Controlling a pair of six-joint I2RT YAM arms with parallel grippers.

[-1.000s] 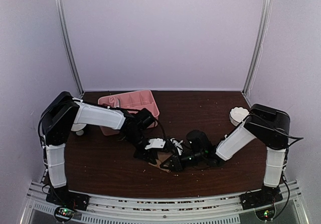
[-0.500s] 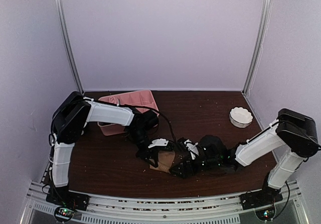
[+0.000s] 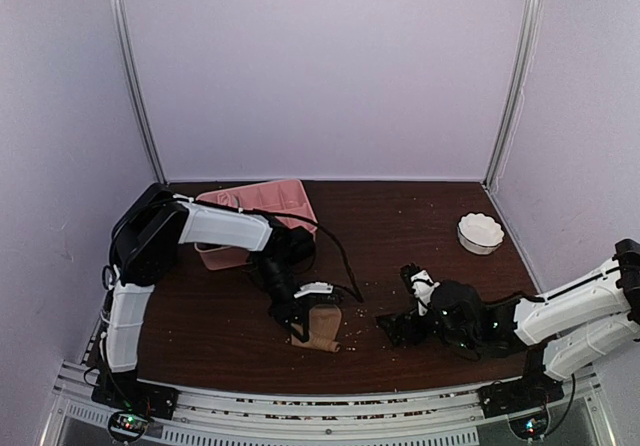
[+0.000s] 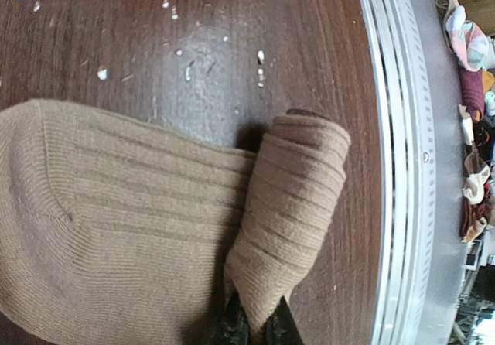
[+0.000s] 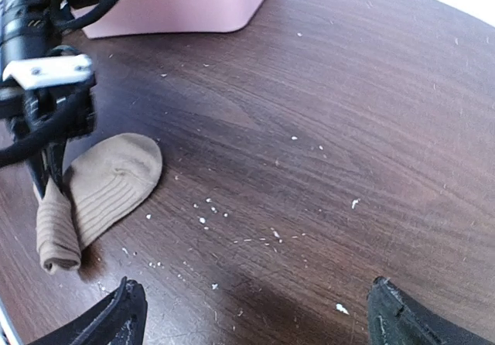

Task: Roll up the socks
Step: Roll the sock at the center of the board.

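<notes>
Near the worktop's [image 3: 420, 236] front edge lies the tan sock [image 4: 155, 229], ribbed, its toe half flat and 1 end rolled into a tight tube. Since 0.5 s ago the right end effector [image 3: 395, 328] has pulled away rightward, fingers spread wide, its arm stretched low. The left end effector [image 4: 254, 326] points down, clamped on the roll.
</notes>
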